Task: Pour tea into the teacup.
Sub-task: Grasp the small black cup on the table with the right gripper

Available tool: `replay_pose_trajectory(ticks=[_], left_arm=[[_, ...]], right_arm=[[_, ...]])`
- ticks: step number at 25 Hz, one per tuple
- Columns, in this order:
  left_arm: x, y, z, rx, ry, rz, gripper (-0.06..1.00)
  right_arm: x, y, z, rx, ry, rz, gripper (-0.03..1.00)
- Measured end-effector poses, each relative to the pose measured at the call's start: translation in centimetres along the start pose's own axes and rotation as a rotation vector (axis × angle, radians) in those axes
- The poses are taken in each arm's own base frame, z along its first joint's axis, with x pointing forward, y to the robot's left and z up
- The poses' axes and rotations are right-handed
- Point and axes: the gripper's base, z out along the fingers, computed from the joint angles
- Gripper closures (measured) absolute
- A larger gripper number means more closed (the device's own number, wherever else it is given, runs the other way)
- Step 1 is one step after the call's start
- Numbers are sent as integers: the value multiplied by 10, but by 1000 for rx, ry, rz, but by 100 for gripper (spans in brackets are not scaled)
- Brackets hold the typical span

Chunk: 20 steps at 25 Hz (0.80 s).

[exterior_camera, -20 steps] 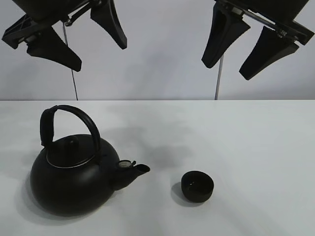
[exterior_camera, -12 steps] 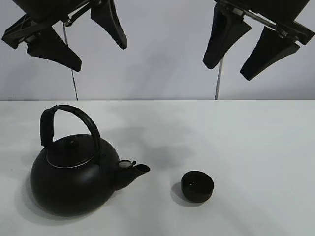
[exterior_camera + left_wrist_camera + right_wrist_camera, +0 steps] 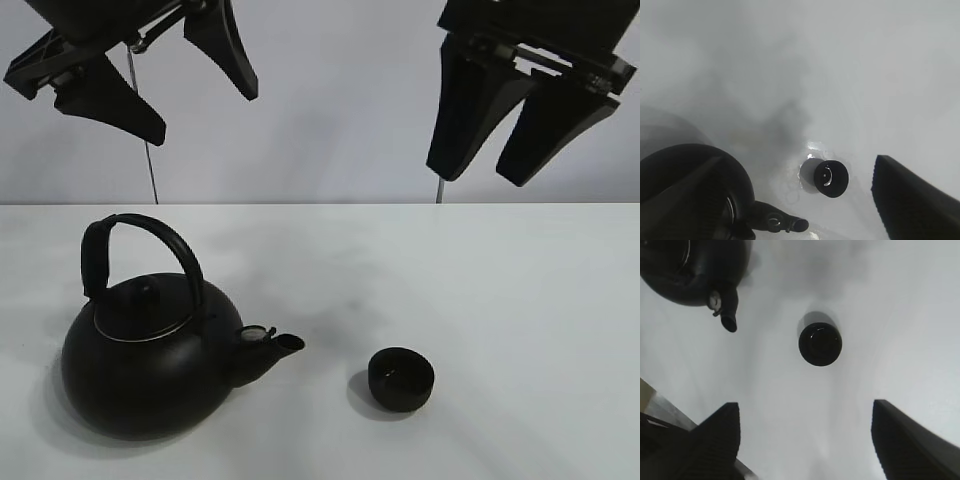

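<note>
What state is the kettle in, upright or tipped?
Upright. The kettle sits on its base on the table, lid on top, handle arched overhead, spout pointing toward the cup.

My left gripper (image 3: 199, 113) and right gripper (image 3: 480, 176) are matte black all over. Each carries two broad fingers (image 3: 110, 100) shaped like fins, thick at the root and narrowing to a blunt tip. Close up, their faces (image 3: 715, 440) look smooth. A black bar (image 3: 560, 62) bears my right pair, with small pale glints of metal along it.
</note>
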Motion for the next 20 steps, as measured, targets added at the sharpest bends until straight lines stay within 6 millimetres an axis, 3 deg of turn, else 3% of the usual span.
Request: replay_pose_trajectory(ticks=[5, 9, 20], left_arm=[[0, 0, 0, 0, 0, 0, 37], [0, 0, 0, 0, 0, 0, 37], [0, 0, 0, 0, 0, 0, 37]], right_arm=[[-3, 36, 16, 39, 64, -167, 46], [-4, 51, 35, 78, 130, -232, 46], [-12, 39, 86, 122, 248, -167, 46]])
